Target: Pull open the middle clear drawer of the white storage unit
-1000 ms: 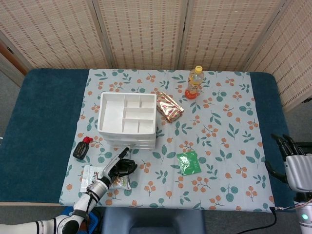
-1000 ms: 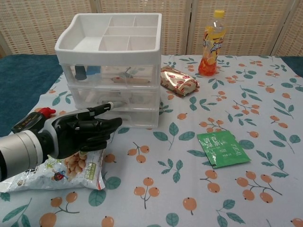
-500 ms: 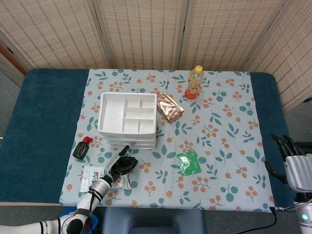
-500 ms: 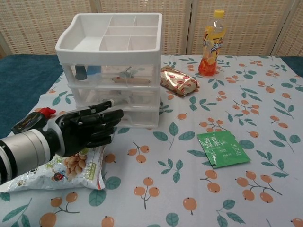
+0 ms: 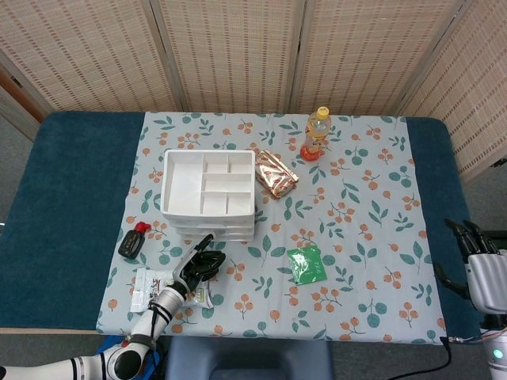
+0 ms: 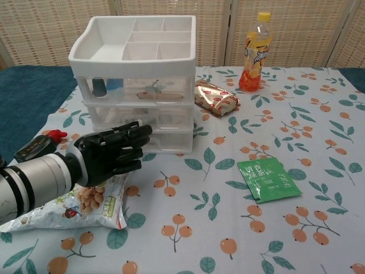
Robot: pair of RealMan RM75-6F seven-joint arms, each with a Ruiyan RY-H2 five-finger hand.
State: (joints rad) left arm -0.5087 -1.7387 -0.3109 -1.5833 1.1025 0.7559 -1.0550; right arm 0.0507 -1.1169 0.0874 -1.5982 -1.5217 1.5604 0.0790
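The white storage unit (image 5: 207,194) (image 6: 137,57) stands left of centre on the floral cloth, with a divided tray on top and three clear drawers facing me. The middle drawer (image 6: 168,117) sits flush with the other two. My left hand (image 6: 111,155) (image 5: 198,267) hovers low in front of the unit, fingers stretched out and close together, holding nothing. Its fingertips (image 6: 140,130) reach the front of the middle drawer near its centre; whether they touch it I cannot tell. My right hand (image 5: 482,271) waits at the table's far right edge, fingers spread and empty.
A bag of nuts (image 6: 74,205) lies under my left forearm, and a black device with a red tip (image 6: 37,146) is beside it. A green sachet (image 6: 268,180) lies at centre right. A gold-red snack pack (image 6: 215,98) and an orange drink bottle (image 6: 256,52) stand behind.
My left hand has moved forward and a little up toward the unit, and its fingers have curled slightly. The right hand has stayed put.
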